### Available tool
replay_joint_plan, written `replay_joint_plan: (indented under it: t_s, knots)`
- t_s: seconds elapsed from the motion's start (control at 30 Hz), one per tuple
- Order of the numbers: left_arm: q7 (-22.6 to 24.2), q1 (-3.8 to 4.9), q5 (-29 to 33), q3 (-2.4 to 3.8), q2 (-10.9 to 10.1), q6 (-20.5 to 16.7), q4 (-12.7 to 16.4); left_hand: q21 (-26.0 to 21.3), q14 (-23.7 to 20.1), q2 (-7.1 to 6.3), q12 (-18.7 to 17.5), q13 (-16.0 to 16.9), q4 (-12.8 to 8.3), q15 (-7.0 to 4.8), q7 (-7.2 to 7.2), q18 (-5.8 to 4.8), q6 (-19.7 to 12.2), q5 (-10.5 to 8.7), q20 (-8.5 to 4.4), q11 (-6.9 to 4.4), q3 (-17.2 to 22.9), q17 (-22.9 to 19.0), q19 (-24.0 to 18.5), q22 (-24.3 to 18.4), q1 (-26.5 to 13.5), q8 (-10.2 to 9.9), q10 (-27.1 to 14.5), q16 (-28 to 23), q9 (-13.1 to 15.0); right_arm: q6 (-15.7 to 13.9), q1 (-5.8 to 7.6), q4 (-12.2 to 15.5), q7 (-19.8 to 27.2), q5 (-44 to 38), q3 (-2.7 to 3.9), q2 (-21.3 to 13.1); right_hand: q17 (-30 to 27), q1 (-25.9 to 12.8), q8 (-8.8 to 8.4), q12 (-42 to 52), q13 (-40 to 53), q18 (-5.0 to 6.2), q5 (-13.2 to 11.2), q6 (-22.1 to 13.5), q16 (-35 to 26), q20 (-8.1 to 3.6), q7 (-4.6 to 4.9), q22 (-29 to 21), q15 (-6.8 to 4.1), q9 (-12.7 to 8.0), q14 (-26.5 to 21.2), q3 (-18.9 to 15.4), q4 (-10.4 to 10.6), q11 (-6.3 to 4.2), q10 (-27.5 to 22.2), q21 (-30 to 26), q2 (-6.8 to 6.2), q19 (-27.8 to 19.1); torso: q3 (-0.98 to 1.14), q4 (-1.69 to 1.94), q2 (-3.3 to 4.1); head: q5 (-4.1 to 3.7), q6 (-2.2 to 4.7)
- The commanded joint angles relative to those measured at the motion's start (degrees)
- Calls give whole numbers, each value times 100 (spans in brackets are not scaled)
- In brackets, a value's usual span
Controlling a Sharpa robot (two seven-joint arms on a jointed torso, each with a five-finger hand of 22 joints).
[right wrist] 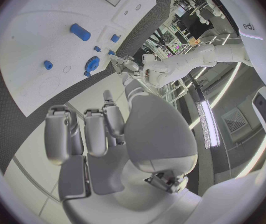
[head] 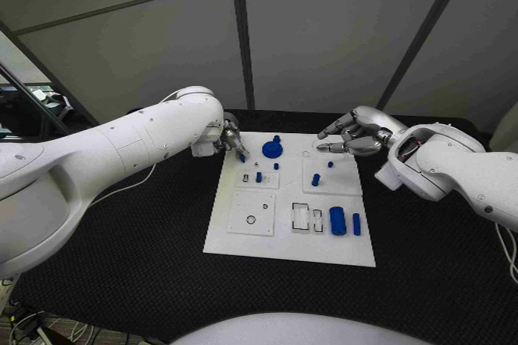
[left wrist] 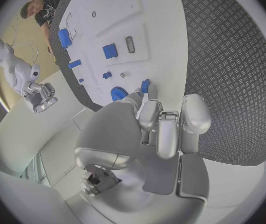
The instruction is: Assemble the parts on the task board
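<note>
Head view: the white board [head: 290, 236] already has several blue parts standing in it, while a cylinder [head: 337, 220] and a slim bar [head: 356, 224] lie loose near its front edge — so work remains. The left hand [head: 229, 141] seems to pinch a small blue piece [head: 241, 156] at the far corner; the right hand [head: 354, 138] hovers empty, fingers apart.

Grey wall panels [head: 324, 38] behind black table [head: 162, 233], apparently textured.
</note>
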Motion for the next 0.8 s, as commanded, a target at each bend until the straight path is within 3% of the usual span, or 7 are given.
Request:
replay_joint_plan:
  t_s: [0.03, 0.3, 0.7, 0.8]
  knots:
    - [110, -6, 11, -3, -25, 87, 30, -11, 512, 79, -38, 558, -152, -49, -24, -151, 59, 5, -28, -28, 80, 1260, -29, 19, 116, 77, 8, 29, 109, 35, 11, 6, 63, -8, 4, 2, 1, -37, -33, 26, 2, 34, 23, 19, -22, -39, 6, 349, -30, -8, 243, -24, -10, 12, 24, -17, 2, 29, 1, 4, 0, 2, -5]
    - [314, -22, 10, -2, -197, -158, 268, 13, 519, 81, -42, 541, -424, -51, -30, -159, -10, 6, -34, -40, 174, 1280, -6, 69, 106, 197, 36, 47, 322, 32, 11, 3, 72, -8, 4, 0, -4, -41, -32, 27, 3, 36, 24, 23, -25, -39, 6, 344, -30, -7, 242, -24, -9, 11, 25, -21, 7, 27, 2, 12, -5, 5, -9]
    - [540, -44, -9, -1, -831, -752, 1355, 70, 535, 20, 31, 553, -672, -67, -41, -175, -22, 5, -45, -58, 260, 1324, 57, 155, 111, 265, 88, 84, 442, 23, 11, 5, 78, -8, 4, -39, -5, -45, -31, 27, 2, 36, 24, 25, -26, -39, 6, 343, -30, -6, 242, -24, -7, 11, 25, -22, 11, 27, 2, 22, -5, 29, -8]
    - [547, -57, -42, -2, -903, -816, 1487, 87, 541, 17, 40, 554, -709, -72, -44, -180, -17, 8, -49, -62, 279, 1339, 76, 178, 110, 275, 97, 96, 457, 23, 11, 7, 78, -8, 4, -43, -7, -53, -31, 27, 2, 35, 24, 27, -27, -39, 6, 345, -30, -6, 242, -25, -2, 11, 25, -21, 15, 28, 1, 12, -6, 45, -3]
